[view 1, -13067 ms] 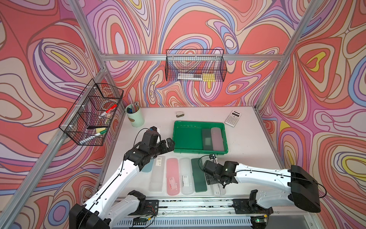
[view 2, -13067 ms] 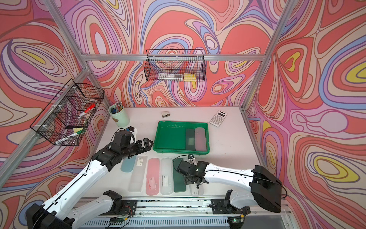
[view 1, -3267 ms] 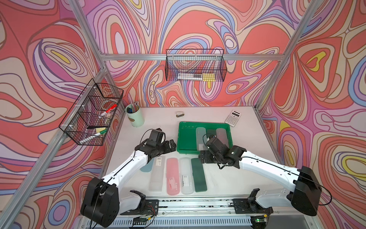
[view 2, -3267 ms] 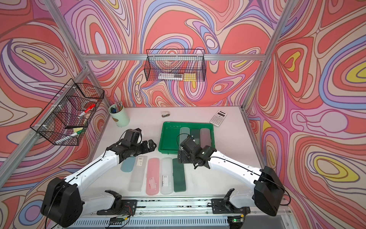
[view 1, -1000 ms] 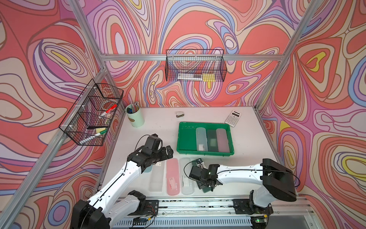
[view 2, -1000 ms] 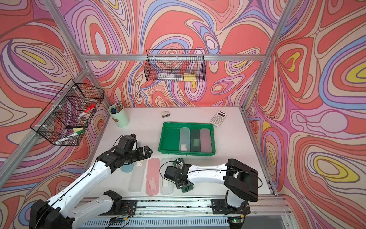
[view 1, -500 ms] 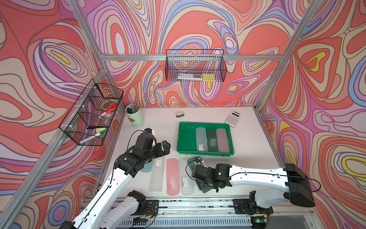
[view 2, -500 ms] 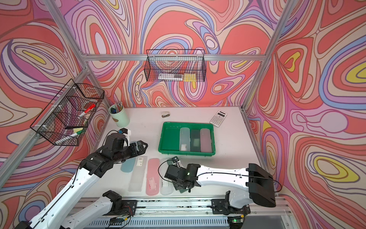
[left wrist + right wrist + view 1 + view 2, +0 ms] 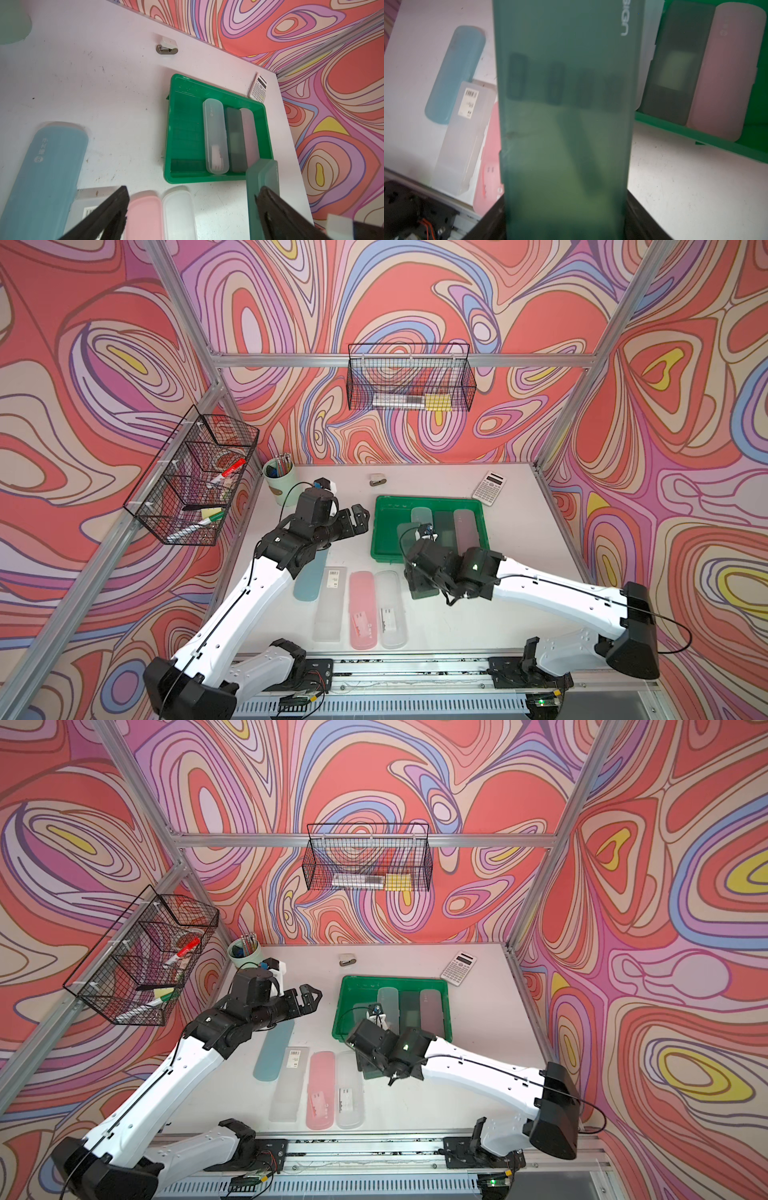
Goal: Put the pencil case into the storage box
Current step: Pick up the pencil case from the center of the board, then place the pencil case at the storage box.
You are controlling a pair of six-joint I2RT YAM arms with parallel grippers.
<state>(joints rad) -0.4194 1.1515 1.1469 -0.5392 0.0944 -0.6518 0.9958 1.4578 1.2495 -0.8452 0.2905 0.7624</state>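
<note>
At the near edge of the storage box [image 9: 428, 500], the right pincer [image 9: 420, 577] is closed across the width of the dark green pencil case [image 9: 564, 124], gripping it close to its near end. We note the case is off the table and tilted. Its far end reaches over the box's near rim, and its near end hangs over bare table.

The box holds three cases abreast: a clear case [image 9: 422, 515], a dark case [image 9: 443, 523] and a greyish-pink case [image 9: 465, 526]. The open strip of floor lies on the side toward the left arm.

The left pincer [image 9: 360, 521] is spread wide with nothing between its jaws. It hovers just beside that side of the box.

Four cases lie in a row on the table: blue [image 9: 309, 577], a clear one with a barcode [image 9: 332, 597], pink [image 9: 362, 605] and another clear one [image 9: 390, 603].

Risks, as we judge them:
- The grip sits near one end, so the long overhang may pivot in the jaws.
- A low far end could catch the rim or push the box.
- The right wrist view shows the case overlapping the clear case. If it is released there, it would ride up on its neighbour rather than lie flat.
- The left arm is close to the empty strip, so the arms could meet on a sideways shift.
</note>
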